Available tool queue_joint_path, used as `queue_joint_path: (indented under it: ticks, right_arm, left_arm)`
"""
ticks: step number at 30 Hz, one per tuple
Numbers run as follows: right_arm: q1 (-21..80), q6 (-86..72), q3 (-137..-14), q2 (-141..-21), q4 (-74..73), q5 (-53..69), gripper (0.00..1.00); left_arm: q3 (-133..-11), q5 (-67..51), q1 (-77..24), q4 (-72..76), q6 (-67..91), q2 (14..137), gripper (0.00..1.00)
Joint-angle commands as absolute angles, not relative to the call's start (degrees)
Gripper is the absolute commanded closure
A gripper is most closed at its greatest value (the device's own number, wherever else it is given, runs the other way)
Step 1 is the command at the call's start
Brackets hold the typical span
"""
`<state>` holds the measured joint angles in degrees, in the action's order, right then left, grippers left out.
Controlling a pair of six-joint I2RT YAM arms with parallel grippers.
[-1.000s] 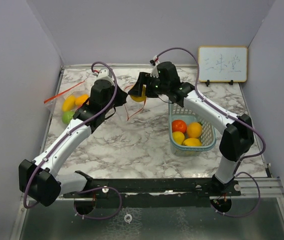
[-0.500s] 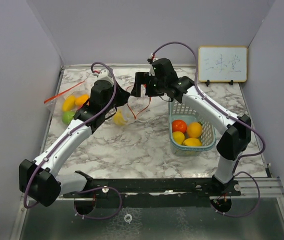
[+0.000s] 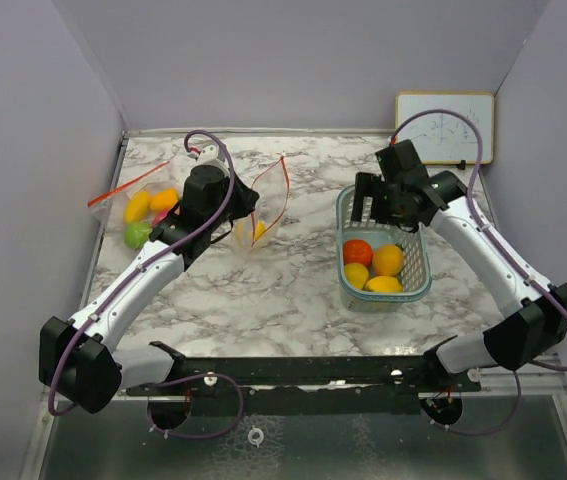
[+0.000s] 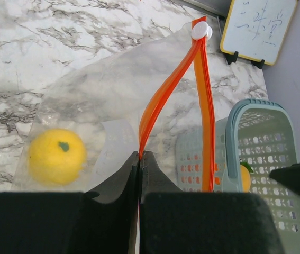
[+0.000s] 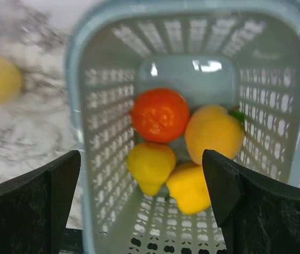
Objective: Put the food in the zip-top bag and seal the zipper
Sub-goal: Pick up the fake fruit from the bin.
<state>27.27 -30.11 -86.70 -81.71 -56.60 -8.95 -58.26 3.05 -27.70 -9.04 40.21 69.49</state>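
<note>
My left gripper [image 3: 235,212] is shut on the orange zipper edge of the clear zip-top bag [image 3: 268,205], holding its mouth up and open. In the left wrist view the closed left gripper [image 4: 139,154] pinches that zipper strip [image 4: 165,90], and one yellow fruit [image 4: 57,156] lies inside the bag. My right gripper [image 3: 376,212] hovers open over the far end of the pale green basket [image 3: 420,262]. The right wrist view has this gripper [image 5: 142,159] empty above a red-orange fruit [image 5: 160,115], an orange one [image 5: 214,133] and two yellow ones [image 5: 151,165].
A second clear bag [image 3: 113,196] with yellow, orange and green fruit [image 3: 138,207] lies at the far left by the wall. A small whiteboard [image 3: 444,128] stands at the back right. The basket rim [image 4: 234,137] sits just right of the held bag.
The right gripper opened and let a yellow fruit drop into the held bag, then swung right to above the basket. The left gripper kept its hold on the bag.
</note>
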Motion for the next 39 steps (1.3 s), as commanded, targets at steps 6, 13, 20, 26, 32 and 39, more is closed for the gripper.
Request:
queue_joint_path:
  ticks: [6,13,20,26,32,39]
  right_arm:
    - [25.44,-34.22,-72.97,-88.42,-59.62,-11.96,0.03]
    - [25.22,-33.06,-72.41,-95.8,-58.27,-20.5,0.02]
    - [25.14,-33.4,-64.52,-98.85,-52.32,-17.57,0.15]
    - [25.14,-31.71,-64.26,-97.1,-50.89,-15.3,0.55]
    - [25.14,-28.72,-75.51,-92.27,-56.92,-14.39,0.75]
    - [25.27,-23.14,-91.8,-85.99,-60.76,-2.33,0.79]
  left_arm:
    - [-58.62,2.37,-27.42,-7.79,39.03,69.39,1.0]
    - [-60.0,2.81,-27.33,-8.79,37.98,69.33,1.0]
    - [-60.53,3.22,-27.09,-9.78,37.65,69.52,1.0]
    - [-61.09,3.86,-26.82,-10.62,36.83,69.68,1.0]
    - [-60.92,3.83,-26.68,-10.41,36.82,69.63,1.0]
    - [-60.36,3.65,-26.54,-10.16,36.91,69.26,1.0]
